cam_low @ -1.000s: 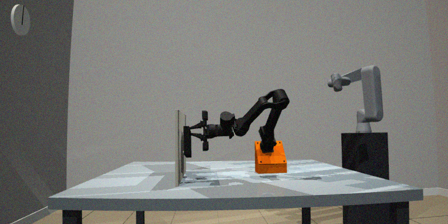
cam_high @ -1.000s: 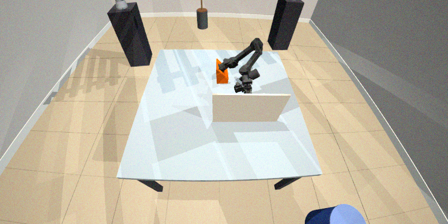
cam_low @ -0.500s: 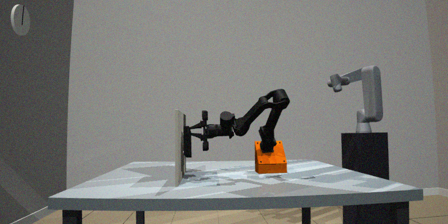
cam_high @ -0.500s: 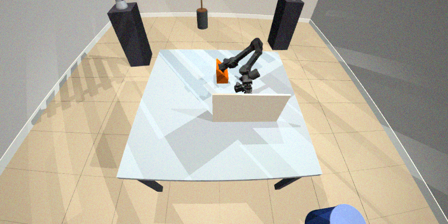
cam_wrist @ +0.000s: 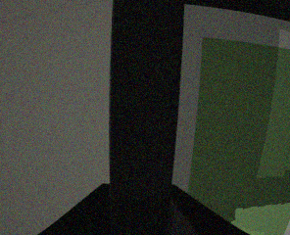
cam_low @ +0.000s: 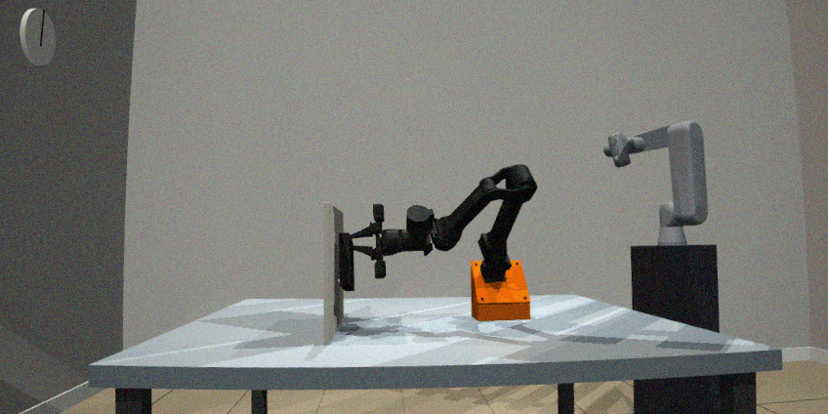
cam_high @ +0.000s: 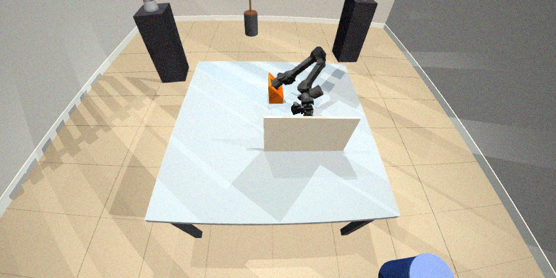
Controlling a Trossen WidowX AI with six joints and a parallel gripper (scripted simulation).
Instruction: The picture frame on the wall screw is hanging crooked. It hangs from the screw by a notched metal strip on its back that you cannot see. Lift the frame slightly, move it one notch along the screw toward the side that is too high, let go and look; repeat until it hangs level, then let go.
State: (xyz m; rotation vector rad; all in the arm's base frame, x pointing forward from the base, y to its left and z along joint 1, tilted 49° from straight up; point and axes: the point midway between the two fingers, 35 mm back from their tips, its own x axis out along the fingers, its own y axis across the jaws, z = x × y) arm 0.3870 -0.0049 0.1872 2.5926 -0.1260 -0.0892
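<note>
Fingers (cam_low: 364, 231) of the black gripper (cam_high: 302, 108) (cam_low: 352, 241) (cam_wrist: 141, 186) stand fairly narrow, clamped on the dark top bar of the picture frame (cam_low: 347, 265) (cam_wrist: 145, 88). From where I stand, that seems a sensible hold: the bar looks stiff and straight, whereas the green picture (cam_wrist: 233, 113) inside its grey border might mark or flex if pressed. I'd guess the frame is fairly light but awkward, since gripping the top leaves the rest free to twist about the fingers; smooth faces could slip, too. It hangs in front of the pale upright panel (cam_high: 306, 134) (cam_low: 328, 270) (cam_wrist: 47, 98), on the arm's side. Whether it is level, or touching the screw behind, I cannot tell. A small, gentle lift would suit it better than a tug. Farther out, the black arm (cam_high: 306, 70) (cam_low: 465, 218) bends back to its orange base (cam_high: 275, 98) (cam_low: 502, 310) on the pale table (cam_high: 218, 197) (cam_low: 435, 376).
</note>
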